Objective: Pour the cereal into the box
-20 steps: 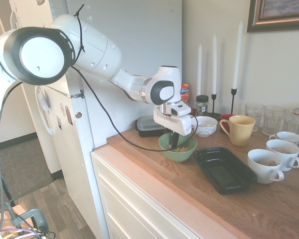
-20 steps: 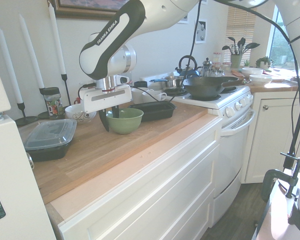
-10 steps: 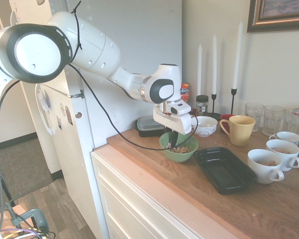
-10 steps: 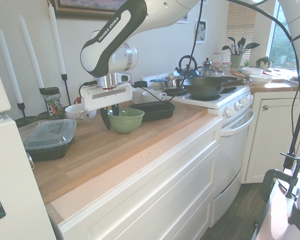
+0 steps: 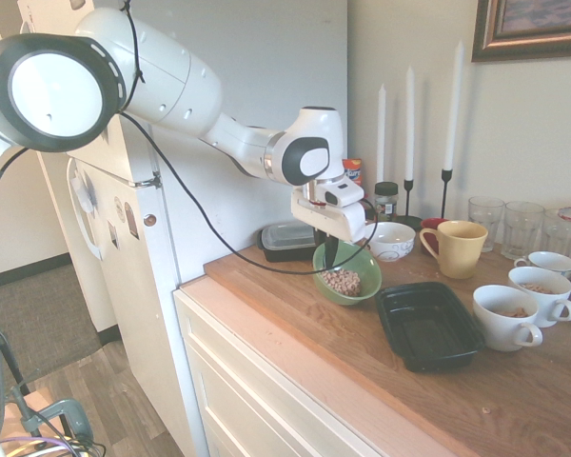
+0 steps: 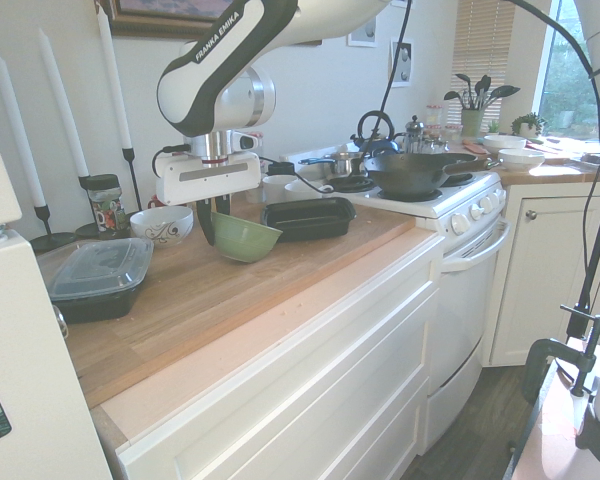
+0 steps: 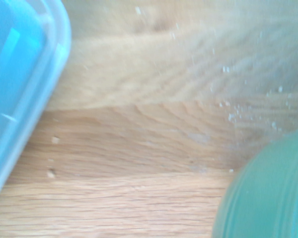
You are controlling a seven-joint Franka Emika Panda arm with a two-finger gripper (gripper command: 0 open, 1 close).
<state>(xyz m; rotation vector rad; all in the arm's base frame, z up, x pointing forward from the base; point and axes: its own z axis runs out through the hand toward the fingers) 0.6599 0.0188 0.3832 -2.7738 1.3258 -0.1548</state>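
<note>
The gripper [image 6: 212, 222] is clamped on the rim of the green bowl [image 6: 246, 240], one finger inside and the other outside. The bowl tilts over the desk [image 5: 295, 309], its raised side at the gripper and its lower side toward the box [image 5: 428, 328]. The cereal [image 5: 342, 282] lies heaped inside the bowl (a small tan pile, gathered at the low side). The box, black and rectangular, sits on the desk just beside the bowl. Behind the bowl stands a patterned white bowl [image 5: 391, 242], and near it a yellow mug [image 5: 460, 249].
</note>
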